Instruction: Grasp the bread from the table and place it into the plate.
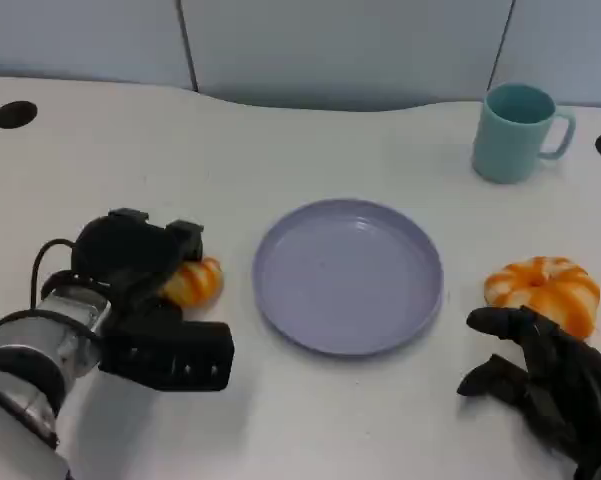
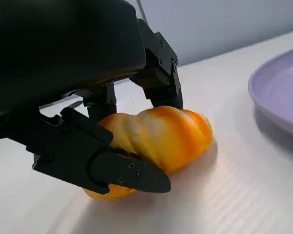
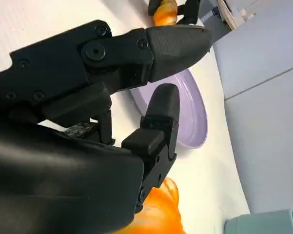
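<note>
A twisted orange-yellow bread lies on the white table just left of the lilac plate. My left hand is wrapped around it: the thumb crosses its near side, the other fingers press its far side and top, and the bread still touches the table. My right hand rests at the lower right with fingers apart, holding nothing. The plate has nothing on it.
A round orange bun sits right of the plate, just beyond my right hand's fingers. A teal mug stands at the back right. Dark cable holes mark the table's far corners.
</note>
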Controlling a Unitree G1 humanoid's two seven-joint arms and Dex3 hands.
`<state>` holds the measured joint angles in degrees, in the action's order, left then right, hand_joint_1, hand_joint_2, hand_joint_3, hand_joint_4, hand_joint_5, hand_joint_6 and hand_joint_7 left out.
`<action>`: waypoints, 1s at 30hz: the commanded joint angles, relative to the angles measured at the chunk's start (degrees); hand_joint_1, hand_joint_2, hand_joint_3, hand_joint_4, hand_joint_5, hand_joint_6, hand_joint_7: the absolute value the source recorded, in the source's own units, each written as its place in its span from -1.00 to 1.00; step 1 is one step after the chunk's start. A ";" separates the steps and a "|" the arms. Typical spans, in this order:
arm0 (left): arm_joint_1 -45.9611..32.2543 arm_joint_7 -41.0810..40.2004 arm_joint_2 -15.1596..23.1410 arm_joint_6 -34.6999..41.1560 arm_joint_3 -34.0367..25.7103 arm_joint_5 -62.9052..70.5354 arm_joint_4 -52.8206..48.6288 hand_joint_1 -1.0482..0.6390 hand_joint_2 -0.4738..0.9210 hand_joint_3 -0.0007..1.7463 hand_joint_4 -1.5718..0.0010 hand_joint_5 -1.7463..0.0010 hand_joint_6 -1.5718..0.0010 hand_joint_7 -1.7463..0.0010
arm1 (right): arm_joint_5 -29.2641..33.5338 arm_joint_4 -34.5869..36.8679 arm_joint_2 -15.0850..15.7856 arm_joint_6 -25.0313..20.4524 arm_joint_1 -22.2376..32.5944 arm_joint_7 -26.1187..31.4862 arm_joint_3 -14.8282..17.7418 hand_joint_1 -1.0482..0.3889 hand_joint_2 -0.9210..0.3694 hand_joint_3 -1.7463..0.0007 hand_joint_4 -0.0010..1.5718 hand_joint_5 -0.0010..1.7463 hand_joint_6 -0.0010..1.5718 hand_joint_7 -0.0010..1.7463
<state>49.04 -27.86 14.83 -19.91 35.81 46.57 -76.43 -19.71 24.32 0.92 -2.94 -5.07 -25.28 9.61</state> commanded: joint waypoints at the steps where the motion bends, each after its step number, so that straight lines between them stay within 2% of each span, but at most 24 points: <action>1: 1.83 -0.65 1.40 -1.41 -3.64 -3.53 1.05 -0.02 0.99 -0.65 0.00 -1.00 0.15 -0.52 | 0.57 2.22 1.05 0.26 0.25 -0.27 0.09 -0.14 -1.00 0.68 -0.24 0.60 -0.27 0.18; 5: 2.68 -0.91 1.52 -2.80 -4.54 -4.12 1.92 -0.02 1.00 -0.66 0.00 -1.00 0.11 -0.41 | 0.46 2.53 1.06 0.17 0.03 -0.26 0.18 -0.14 -1.00 0.68 -0.24 0.60 -0.27 0.18; 6: 3.26 -1.30 1.61 -3.80 -5.05 -4.47 2.55 0.02 0.98 -0.63 -0.04 -1.00 0.16 -0.75 | 0.41 2.56 1.06 -0.08 -0.07 -0.14 0.22 -0.15 -1.00 0.68 -0.23 0.60 -0.27 0.18; 8: 3.81 -1.64 1.71 -4.91 -5.72 -4.70 3.20 0.04 0.97 -0.61 -0.07 -1.00 0.20 -0.95 | 0.37 2.59 1.06 -0.33 -0.17 -0.01 0.26 -0.15 -1.00 0.69 -0.23 0.59 -0.26 0.18; 9: 4.45 -1.84 1.70 -5.68 -5.52 -4.22 3.95 0.04 0.97 -0.60 -0.07 -1.00 0.20 -0.97 | 0.42 2.80 1.10 -0.16 -0.25 -0.20 0.20 -0.15 -1.00 0.69 -0.23 0.59 -0.26 0.18; 12: 5.70 -2.67 1.54 -7.93 -4.87 -3.19 5.60 0.06 0.87 -0.53 -0.08 -1.00 0.11 -0.79 | 0.51 3.14 1.14 0.18 -0.42 -0.49 0.09 -0.16 -1.00 0.69 -0.22 0.59 -0.26 0.18; 13: 6.00 -3.48 1.13 -8.88 -4.41 -2.67 6.26 0.08 0.80 -0.45 -0.10 -1.00 0.12 -0.85 | 0.45 3.16 1.07 0.20 -0.45 -0.46 0.13 -0.16 -1.00 0.68 -0.22 0.59 -0.26 0.18; 14: 6.21 -4.10 0.84 -9.57 -4.07 -2.28 6.70 0.10 0.62 -0.22 -0.12 -1.00 0.12 -0.94 | 0.40 3.17 1.01 0.21 -0.47 -0.44 0.17 -0.15 -1.00 0.68 -0.23 0.59 -0.26 0.17; 17: 7.09 -4.83 -0.80 -10.10 -2.34 -0.63 7.99 0.09 0.43 0.10 -0.15 -1.00 0.12 -0.95 | 0.41 3.34 0.83 0.42 -0.47 -0.28 0.26 -0.15 -1.00 0.69 -0.22 0.60 -0.26 0.17; 19: 7.63 -5.03 -2.06 -10.83 -1.40 0.06 8.45 0.05 0.42 0.11 -0.12 -1.00 0.08 -0.84 | 0.26 3.47 0.76 0.58 -0.47 -0.58 0.26 -0.15 -1.00 0.69 -0.22 0.60 -0.26 0.16; 23: 8.51 -4.66 -4.89 -12.23 -0.10 0.72 8.65 0.02 0.50 0.04 -0.15 -1.00 0.12 -0.95 | 0.69 3.38 0.70 1.15 -0.25 -0.68 -0.14 -0.16 -1.00 0.69 -0.22 0.61 -0.26 0.16; 25: 8.96 -3.04 -5.99 -13.24 0.15 0.31 8.52 0.01 0.49 0.05 -0.15 -1.00 0.10 -0.90 | 0.69 3.35 0.66 0.99 -0.20 -0.57 -0.22 -0.16 -1.00 0.68 -0.22 0.61 -0.27 0.16; 26: 9.15 -2.56 -6.46 -13.70 0.29 0.21 8.43 0.01 0.50 0.03 -0.15 -1.00 0.01 -0.68 | 0.61 3.26 0.60 0.80 -0.16 -0.44 -0.21 -0.15 -1.00 0.67 -0.23 0.61 -0.27 0.16; 27: 9.19 -2.66 -7.11 -14.20 0.41 0.17 8.38 0.00 0.54 -0.01 -0.16 -1.00 -0.06 -0.59 | 0.55 3.03 0.55 0.43 -0.13 -0.20 -0.22 -0.15 -1.00 0.67 -0.23 0.61 -0.27 0.16; 30: 9.21 -3.11 -7.91 -14.84 0.46 0.20 8.20 -0.01 0.59 -0.04 -0.18 -1.00 -0.04 -0.72 | 0.47 2.73 0.52 0.00 -0.08 0.14 -0.29 -0.15 -1.00 0.68 -0.23 0.60 -0.26 0.17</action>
<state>56.23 -31.20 6.96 -34.08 36.12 46.76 -68.32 -19.70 26.44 1.02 -1.37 -6.25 -26.02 9.38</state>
